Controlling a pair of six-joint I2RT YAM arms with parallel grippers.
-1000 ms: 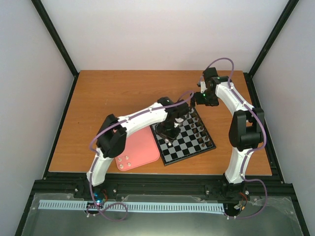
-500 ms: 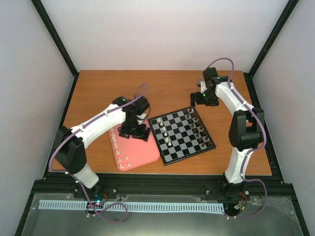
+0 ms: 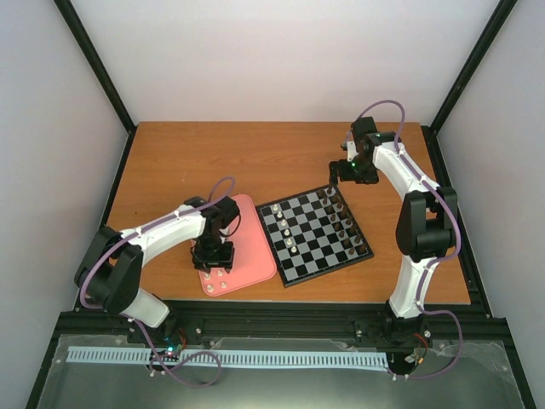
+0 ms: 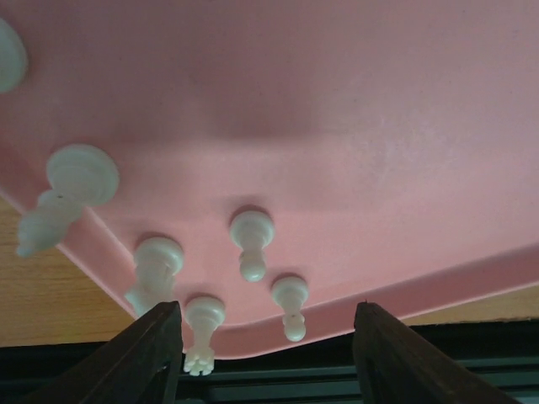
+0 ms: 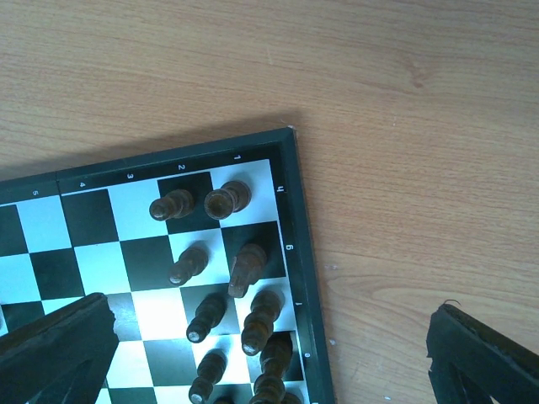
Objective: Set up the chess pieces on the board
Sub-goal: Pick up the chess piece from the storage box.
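Several cream-white chess pieces [image 4: 251, 241] stand on the pink tray [image 4: 354, 126], near its front left corner [image 3: 217, 279]. My left gripper [image 3: 213, 254] hangs low over them, open, and one small pawn [image 4: 290, 303] shows in the gap between its dark fingers [image 4: 156, 353] without touching either. The board [image 3: 319, 256] lies right of the tray with a few white pieces [image 3: 286, 231] on its left half. My right gripper [image 3: 345, 170] hovers wide open and empty above the board's far right corner [image 5: 126, 210].
Dark brown pieces [image 5: 227, 199] fill the board's right-hand rows [image 3: 345, 226]. A taller white piece [image 4: 80, 177] stands near the tray's left edge. Bare wooden table [image 5: 404, 126] lies beyond the board. The black frame rail [image 3: 272, 319] runs just past the tray's near edge.
My left arm has swung from over the board leftward and down to the tray's near corner, and its jaws have parted. The right arm has not moved.
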